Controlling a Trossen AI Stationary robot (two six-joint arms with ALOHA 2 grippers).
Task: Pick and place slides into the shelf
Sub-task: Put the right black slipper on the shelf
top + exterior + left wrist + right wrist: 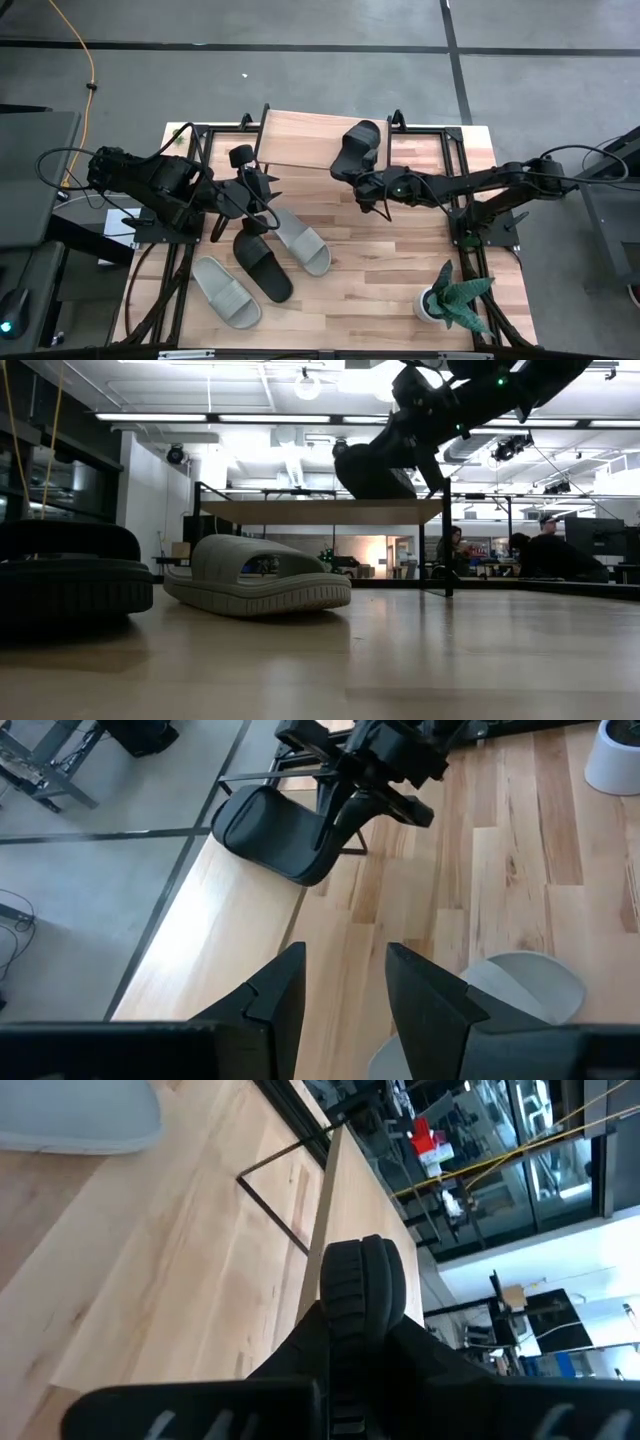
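The shelf [300, 140], a light-wood board on thin black legs, stands at the table's far middle. My right gripper [358, 180] is shut on a black slide [358, 150] at the board's right end; the low view shows this slide [385, 465] just above the board [320, 510]. Three other slides lie flat on the table: a grey one [303, 240], a black one [262, 265] and another grey one [226, 290]. My left gripper [266, 186] hovers open near the shelf's left part, with nothing between its fingers [290, 990]. My right gripper pinches one end of the black slide [360, 1295] between its two fingers, which lie on the slide's two flat faces. The fingers come nearly level from the table's right side. The slide sticks out past them toward the shelf, roughly flat; whether it touches the board I cannot tell.
A potted plant in a white pot [448, 300] stands near the table's front right corner. A black metal frame [455, 190] runs along the table's sides. Bare wood [400, 270] lies between the slides and the plant. People sit in the room behind [550, 550].
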